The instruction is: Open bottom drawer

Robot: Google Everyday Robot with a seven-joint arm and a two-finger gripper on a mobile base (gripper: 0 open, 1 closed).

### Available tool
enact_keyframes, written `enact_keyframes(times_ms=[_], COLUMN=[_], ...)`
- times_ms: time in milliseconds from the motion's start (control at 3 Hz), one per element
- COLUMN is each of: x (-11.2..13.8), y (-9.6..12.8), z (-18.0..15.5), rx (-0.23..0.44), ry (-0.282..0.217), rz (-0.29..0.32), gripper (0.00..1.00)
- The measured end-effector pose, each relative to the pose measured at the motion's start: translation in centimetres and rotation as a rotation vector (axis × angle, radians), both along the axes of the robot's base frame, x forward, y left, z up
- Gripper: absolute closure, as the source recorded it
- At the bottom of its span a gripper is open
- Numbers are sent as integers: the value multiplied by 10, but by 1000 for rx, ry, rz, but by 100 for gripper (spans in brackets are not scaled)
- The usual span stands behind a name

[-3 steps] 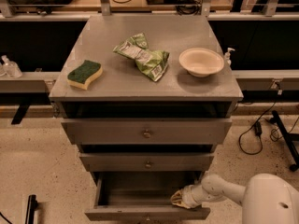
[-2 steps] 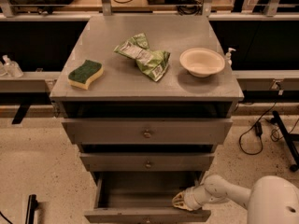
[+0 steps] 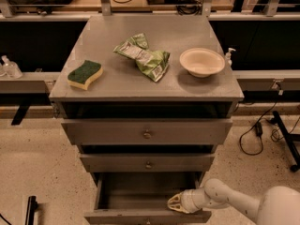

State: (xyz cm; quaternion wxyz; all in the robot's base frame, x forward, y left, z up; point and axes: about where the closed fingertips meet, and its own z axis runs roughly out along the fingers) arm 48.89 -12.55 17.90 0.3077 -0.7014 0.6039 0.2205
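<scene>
Bottom drawer (image 3: 136, 197) pulled out, gripper (image 3: 179, 203) at its front-rt corner — grip state can't tell

The bottom drawer (image 3: 136, 196) looks like matt grey painted metal, plain and smooth inside, the same dull finish as the surface (image 3: 117, 36) above it. At the drawer's front right edge sits the gripper (image 3: 178, 204), of cream, plastic-looking material, on an arm (image 3: 243, 205) with a smooth white shell that has a slight sheen. On the surface lie a sponge (image 3: 85, 74) with a rough green top over yellow foam, a crinkled, glossy green bag (image 3: 143, 56) and a smooth matt cream bowl (image 3: 202, 61).
</scene>
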Motion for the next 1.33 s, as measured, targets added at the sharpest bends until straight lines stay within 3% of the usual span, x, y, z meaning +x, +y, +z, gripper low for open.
enact_keyframes(times_ms=[333,667,1000,1333], x=[0,-6,1,10], y=[24,39,32,23], z=[17,26,44,51], rx=[114,182,193,182], ry=[-84,-129,-156,-151], rz=[11,42,-35,-112], gripper=[100,100,100,100])
